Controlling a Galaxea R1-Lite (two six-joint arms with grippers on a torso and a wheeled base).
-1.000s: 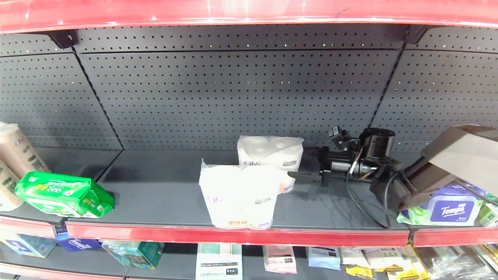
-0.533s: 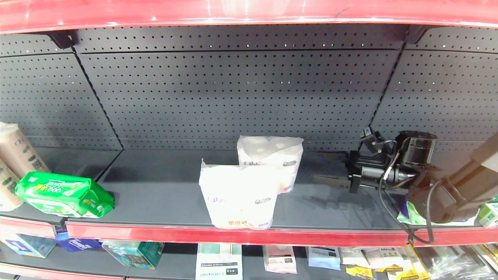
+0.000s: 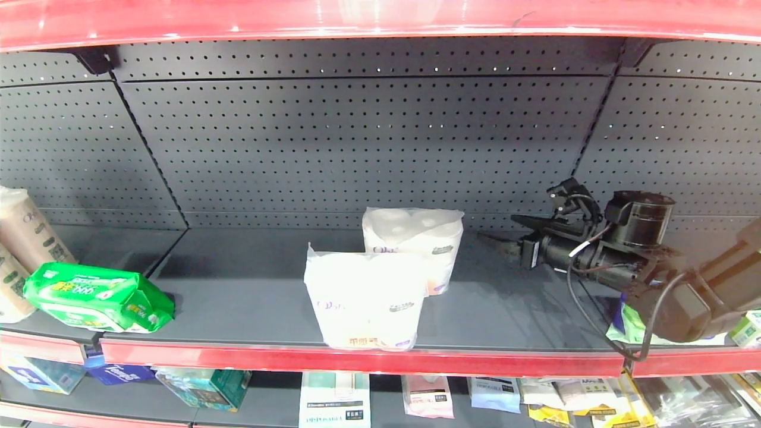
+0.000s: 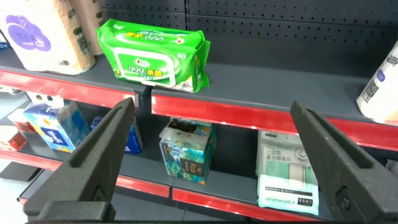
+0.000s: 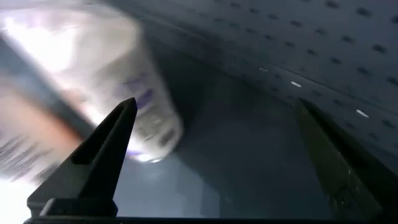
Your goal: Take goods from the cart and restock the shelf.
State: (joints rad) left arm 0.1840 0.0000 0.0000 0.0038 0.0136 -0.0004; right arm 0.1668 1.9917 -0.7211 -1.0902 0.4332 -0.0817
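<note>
Grey shelf [image 3: 250, 285] with a red front lip spans the head view. The front toilet-roll pack [image 3: 365, 297] stands mid-frame right at the lip, the rear toilet-roll pack [image 3: 413, 241] is just behind it, and a green wet-wipes pack [image 3: 98, 297] lies lower left. Right gripper [image 3: 508, 232] sits right of centre, apart from the rear pack, fingers spread with nothing between them; left gripper [image 4: 211, 106] is likewise spread and empty, facing the shelf's front edge. Risk: the front pack is at the very edge, so a brush from the right arm or its dangling cable [image 3: 594, 334], or a shove from the next item, would likely tip it off.
</note>
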